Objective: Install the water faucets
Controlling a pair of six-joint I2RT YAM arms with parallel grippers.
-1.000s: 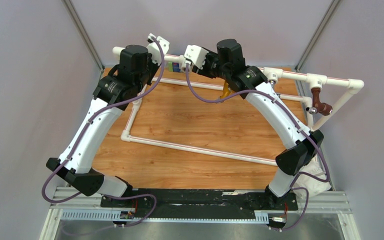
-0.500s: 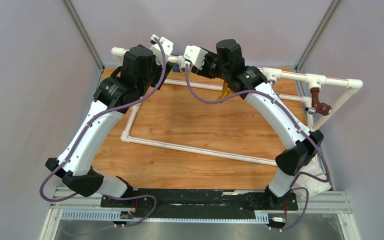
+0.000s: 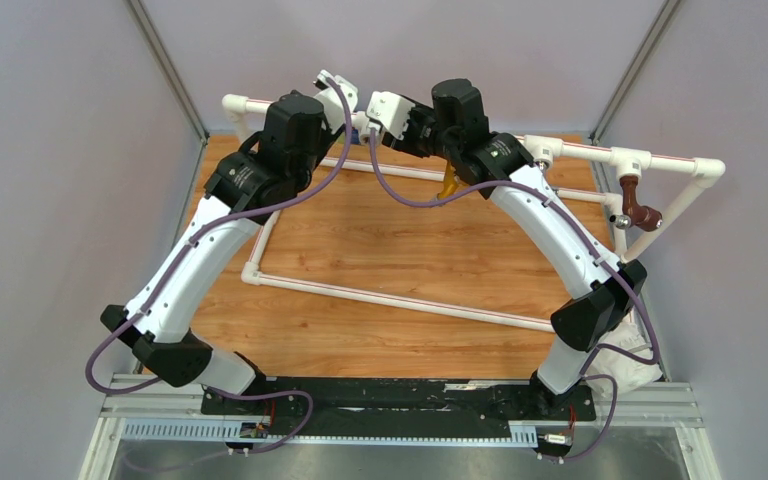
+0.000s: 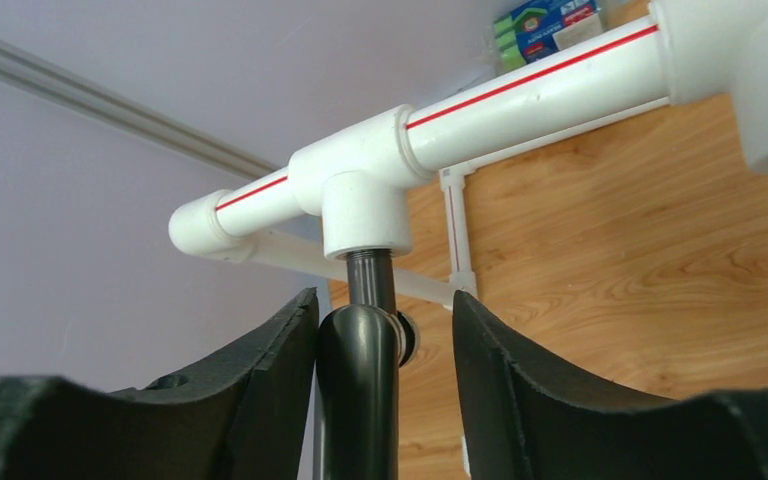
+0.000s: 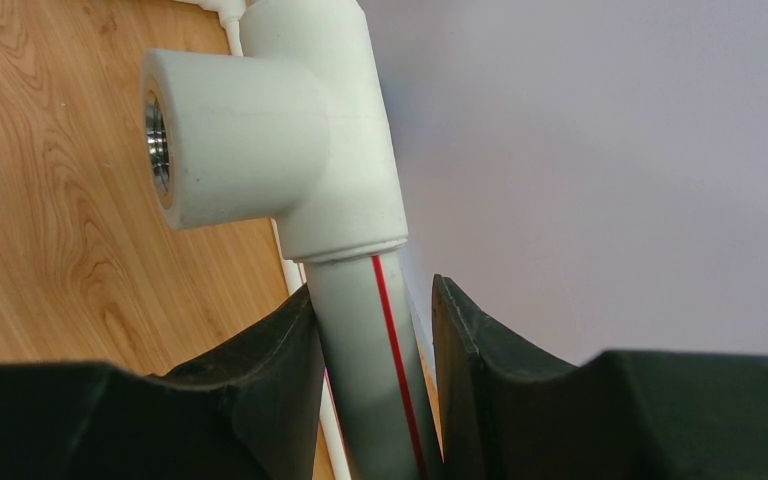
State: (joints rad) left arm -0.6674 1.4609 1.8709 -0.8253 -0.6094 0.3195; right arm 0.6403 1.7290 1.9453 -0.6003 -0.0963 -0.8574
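We log the faucet as dark grey, near black, with a dull sheen; its threaded neck is the same grey. Pipe frame: white, with a thin red line along the runs. Tee fitting: plain white. Another tee's mouth shows a silvery ribbed insert. Table: orange-brown board with wavy wood grain. We note the left gripper and right gripper as matt black. Arms: white links, black joints, purple cables. Walls: pale lilac-grey. Brown tap is reddish brown; amber tap is yellow-orange. Box behind the frame: blue and green.
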